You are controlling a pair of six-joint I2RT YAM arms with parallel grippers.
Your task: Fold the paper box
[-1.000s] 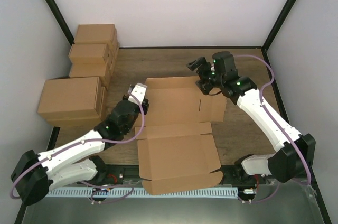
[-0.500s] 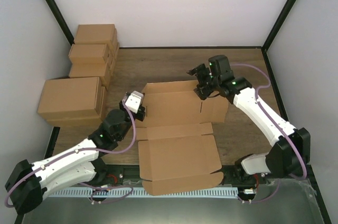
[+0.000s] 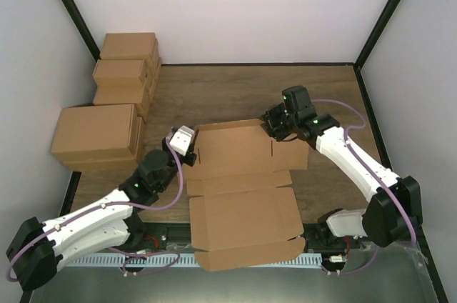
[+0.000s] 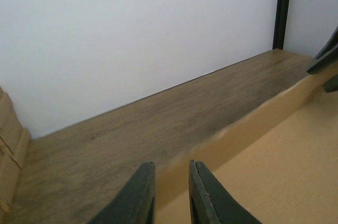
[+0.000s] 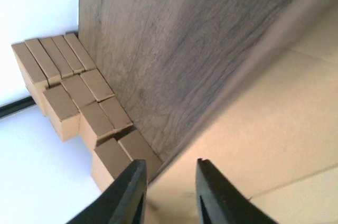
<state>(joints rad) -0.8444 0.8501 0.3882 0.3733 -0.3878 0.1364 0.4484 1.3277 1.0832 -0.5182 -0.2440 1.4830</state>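
The right claw is settling onto the paper box at the rear corner farthest from the stacked cartons. Its jaws are narrowing from wide open a second ago. Its fingers are now straddling the rear edge, but I cannot tell whether they are biting yet. The left claw is sitting at the rear corner nearest the cartons, fingers almost together around that same edge. Not pinching; whether just loosening: cannot tell. The box is also sliding slightly toward the arm bases, its front flap hanging further past the near rim of the surface. Reading: both ends of the rear panel are coming under control, so raising it along its crease is probably becoming possible. The box is lying opened out beside the cartons, apart from them. It is showing plain brown corrugated board, wide panels, crease lines and notched tabs, and the rear edge is lifting a little in the left wrist view.
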